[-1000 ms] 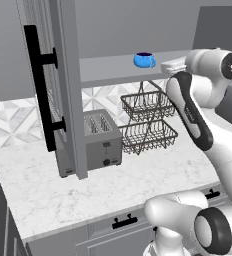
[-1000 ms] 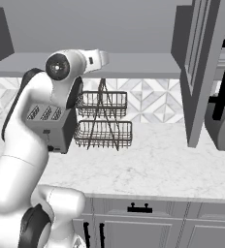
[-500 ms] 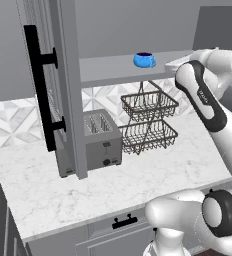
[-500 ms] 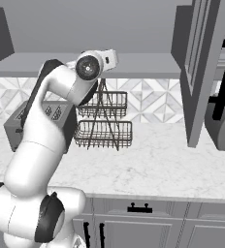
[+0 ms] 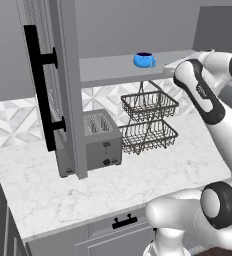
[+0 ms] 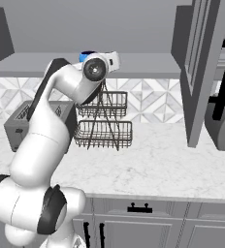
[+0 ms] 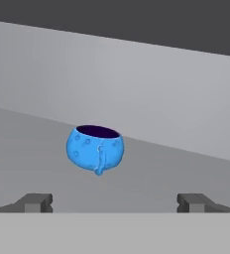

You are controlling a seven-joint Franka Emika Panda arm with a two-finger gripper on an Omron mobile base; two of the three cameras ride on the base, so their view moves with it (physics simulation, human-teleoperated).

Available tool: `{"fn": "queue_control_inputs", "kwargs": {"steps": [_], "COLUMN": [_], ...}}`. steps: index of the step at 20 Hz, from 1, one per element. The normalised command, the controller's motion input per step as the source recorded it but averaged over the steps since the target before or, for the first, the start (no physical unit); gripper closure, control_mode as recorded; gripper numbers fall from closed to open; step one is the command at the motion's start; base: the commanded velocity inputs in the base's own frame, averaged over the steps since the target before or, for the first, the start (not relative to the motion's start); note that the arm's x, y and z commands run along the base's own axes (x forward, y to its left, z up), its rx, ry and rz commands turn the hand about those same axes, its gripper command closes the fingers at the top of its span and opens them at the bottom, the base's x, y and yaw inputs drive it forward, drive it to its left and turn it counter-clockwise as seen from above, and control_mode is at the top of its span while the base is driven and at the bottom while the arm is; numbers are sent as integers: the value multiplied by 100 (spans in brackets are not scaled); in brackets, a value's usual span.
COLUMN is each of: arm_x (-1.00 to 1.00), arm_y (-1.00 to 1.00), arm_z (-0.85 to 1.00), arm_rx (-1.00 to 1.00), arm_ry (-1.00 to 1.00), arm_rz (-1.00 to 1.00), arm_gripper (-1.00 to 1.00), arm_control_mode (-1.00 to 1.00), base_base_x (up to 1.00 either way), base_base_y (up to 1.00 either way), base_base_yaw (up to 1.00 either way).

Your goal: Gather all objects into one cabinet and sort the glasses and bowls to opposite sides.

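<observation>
jaws of the gripper stand wide apart, holding nothing. ahead of them a blue cup sits upright on the grey shelf, untouched.

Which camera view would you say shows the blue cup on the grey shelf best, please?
The hand view: the blue cup sits large and unobstructed, handle facing the camera. The left base view shows it small; in the right base view the arm mostly hides it.

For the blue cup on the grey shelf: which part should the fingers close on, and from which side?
Probably across the round body of the blue cup, coming in level from the shelf's open front. It stands upright, handle towards the hand camera, with free space on both flanks. The open gripper spans wider than the cup.
</observation>
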Motion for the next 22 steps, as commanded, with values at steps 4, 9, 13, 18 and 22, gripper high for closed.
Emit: {"fn": "queue_control_inputs", "kwargs": {"steps": [4,9,13,18,22], "arm_x": [7,15,23,33,18], "arm_y": [3,0,0,0,13], "arm_z": [-5,-11,-10,0,0], "arm_rx": [0,0,0,0,0], "arm_ry": [0,0,0,0,0], "arm_rz": [3,8,9,4,0], "arm_gripper": [-100,-100,-100,-100,-100], "arm_control_mode": [-100,-100,-100,-100,-100], "base_base_x": [0,0,0,0,0], "base_base_y": [0,0,0,0,0], "base_base_yaw": [0,0,0,0,0]}}
